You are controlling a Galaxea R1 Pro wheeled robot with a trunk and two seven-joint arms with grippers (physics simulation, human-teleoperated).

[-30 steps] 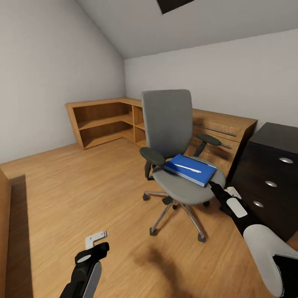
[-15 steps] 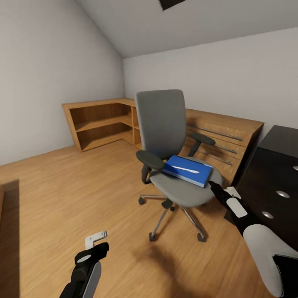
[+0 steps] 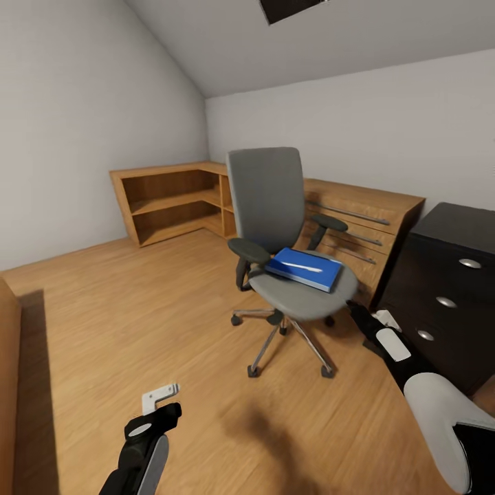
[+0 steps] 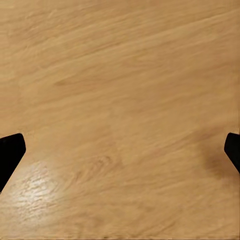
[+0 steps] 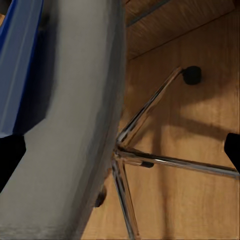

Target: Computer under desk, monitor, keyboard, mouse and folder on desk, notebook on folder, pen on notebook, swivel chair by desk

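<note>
The swivel chair point(image 3: 266, 196), grey with black armrests and a chrome star base, stands mid-room on the wooden floor. Flat on its seat lies the blue folder point(image 3: 304, 269), and the white pen point(image 3: 302, 267) rests on top of it. My right gripper point(image 3: 353, 311) is open just off the seat's near right edge. In the right wrist view point(image 5: 120, 152) it looks at the seat's top point(image 5: 75, 125), the folder's edge point(image 5: 20, 65) and the chrome legs. My left gripper point(image 3: 161, 405) hangs open low over bare floor point(image 4: 120, 150). The desk's black drawer unit point(image 3: 440, 275) stands at right. Notebook, computer, monitor, keyboard and mouse are out of view.
A wooden corner shelf unit point(image 3: 172, 203) lines the back left wall. A wooden chest of drawers point(image 3: 364, 220) stands right behind the chair. A wooden furniture edge point(image 3: 7, 385) shows at the far left. Open floor lies between me and the shelves.
The chair, with folder and pen on it, has rolled a little left and away from my right gripper. The view swayed slightly. Both arms keep their place in the picture.
</note>
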